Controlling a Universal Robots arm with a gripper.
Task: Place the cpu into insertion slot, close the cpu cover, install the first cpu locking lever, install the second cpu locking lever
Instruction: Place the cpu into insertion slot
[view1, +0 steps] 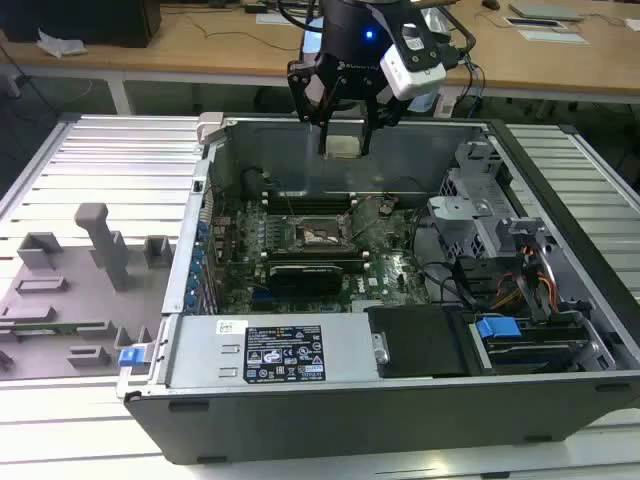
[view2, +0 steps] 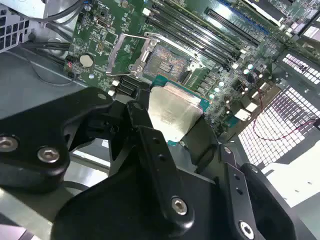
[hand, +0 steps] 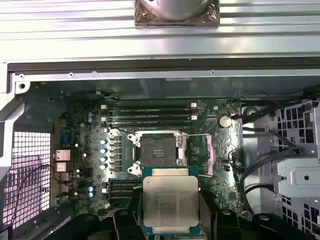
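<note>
Exterior view: pincer (view1: 344, 140) clamped on the cpu (view1: 343, 148), high above the insertion slot (view1: 318, 236) in the open computer case (view1: 400, 420).
Second wrist view: cpu (view2: 172, 112) between black fingers (view2: 145, 125).
First wrist view: cpu (hand: 170, 202) level, near the uncovered insertion slot (hand: 157, 150); cpu cover (hand: 207, 155) open beside it.

I am watching the pincer (view1: 346, 138) hanging over the open computer case (view1: 400, 410), gripping the cpu (view1: 343, 147). It is hovering well above the insertion slot (view1: 320, 236) on the green motherboard (view1: 390, 265), and the case is resting on the ribbed tabletop (view1: 100, 160).
</note>
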